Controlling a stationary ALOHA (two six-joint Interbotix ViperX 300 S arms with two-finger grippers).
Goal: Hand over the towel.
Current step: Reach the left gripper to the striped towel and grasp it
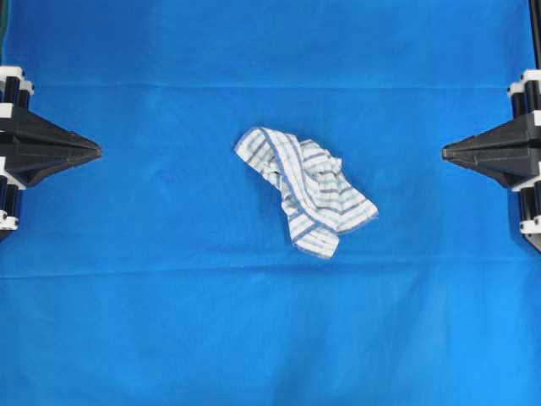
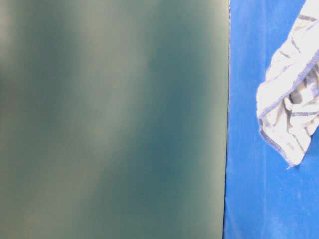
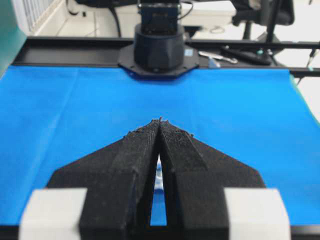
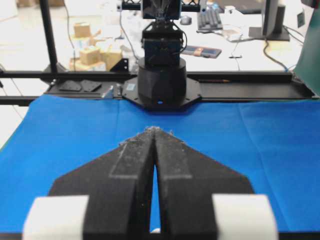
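A small white towel (image 1: 306, 191) with thin blue and grey stripes and a blue edge lies crumpled near the middle of the desk, on the plain blue cover (image 1: 169, 321) that spreads across the whole surface. It is bunched into folds, one end toward the upper left and the other toward the lower right in the overhead view, with a corner folded under at the bottom. The left pincer (image 1: 95, 151) sits at the left edge of that view, its black fingers pressed together into a point aimed at the towel and pinching nothing. The right pincer (image 1: 447, 153) mirrors it at the right edge, likewise pressed together and empty. Both are well apart from the towel, which lies between them. The left wrist view shows its fingers (image 3: 142, 150) meeting at the tips with only a thin slit behind, and the base of the opposite arm (image 3: 159, 47) beyond the cover. The right wrist view shows the same closed wedge (image 4: 153, 131) facing the other arm's base (image 4: 161, 82). In the table-level view the towel (image 2: 291, 94) appears at the right edge, beside a blurred grey-green panel (image 2: 109, 119) filling the left.
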